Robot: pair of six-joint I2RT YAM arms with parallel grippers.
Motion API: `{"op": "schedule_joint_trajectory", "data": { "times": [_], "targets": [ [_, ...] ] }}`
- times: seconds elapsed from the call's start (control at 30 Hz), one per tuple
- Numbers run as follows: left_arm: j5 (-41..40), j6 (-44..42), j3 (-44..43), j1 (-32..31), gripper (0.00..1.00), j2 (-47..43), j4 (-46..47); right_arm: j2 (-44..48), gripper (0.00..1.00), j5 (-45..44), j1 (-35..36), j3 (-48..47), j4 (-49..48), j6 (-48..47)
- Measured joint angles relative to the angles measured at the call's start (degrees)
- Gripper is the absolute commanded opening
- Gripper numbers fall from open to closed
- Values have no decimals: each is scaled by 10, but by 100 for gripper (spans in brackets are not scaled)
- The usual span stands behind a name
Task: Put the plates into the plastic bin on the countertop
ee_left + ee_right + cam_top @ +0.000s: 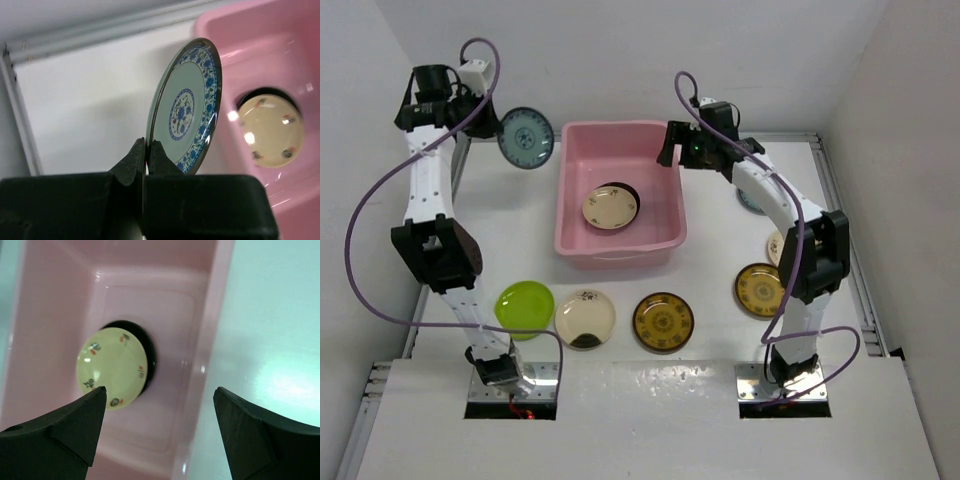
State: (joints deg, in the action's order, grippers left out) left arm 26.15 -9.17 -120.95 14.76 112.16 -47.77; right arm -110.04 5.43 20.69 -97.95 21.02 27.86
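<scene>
Pink plastic bin (620, 243) sits mid-bench (720, 262), holding a cream plate (610, 207) atop a black plate (151, 357). Left jaws pinch a blue-patterned plate (187, 107) upright, just left of the bin. Right jaws gape wide above the bin's right rim.

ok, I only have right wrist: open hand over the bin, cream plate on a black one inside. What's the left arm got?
Observer: The left hand is shut on the rim of a blue-patterned plate, held on edge. In the top view it sits just left of the pink bin.
Operator: And what's on the table in front of the bin?
Observer: Three plates in a row: a lime green plate, a cream plate with a dark patch and a yellow-brown patterned plate.
</scene>
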Motion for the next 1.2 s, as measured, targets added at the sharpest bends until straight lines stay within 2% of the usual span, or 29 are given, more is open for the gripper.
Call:
{"op": "schedule_joint_trajectory", "data": {
  "times": [0.1,0.23,0.37,0.6,0.63,0.67,0.7,0.8,1.0,1.2],
  "targets": [
    [12,10,-18,-47,0,-15,10,9,86,-4,-15,36,0,9],
    [22,20,14,-142,0,-24,12,38,86,1,-43,86,-1,35],
    [24,23,41,-221,0,17,2,71,86,5,-85,124,-10,56],
    [-5,23,42,-241,2,129,-6,113,86,1,-119,168,-15,65],
    [-12,23,42,-241,9,138,-6,116,86,1,-118,171,-14,66],
    [-17,24,41,-240,20,146,-7,117,86,1,-117,173,-15,66],
    [-21,22,41,-240,48,149,-7,117,86,1,-116,174,-15,66],
    [-22,22,34,-243,86,151,-7,117,86,2,-115,174,-14,65],
    [-38,9,4,-252,90,151,-6,117,86,14,-127,174,-14,76],
    [-42,-7,-12,-253,90,146,-5,117,84,17,-179,206,-36,120]
  ]
}}
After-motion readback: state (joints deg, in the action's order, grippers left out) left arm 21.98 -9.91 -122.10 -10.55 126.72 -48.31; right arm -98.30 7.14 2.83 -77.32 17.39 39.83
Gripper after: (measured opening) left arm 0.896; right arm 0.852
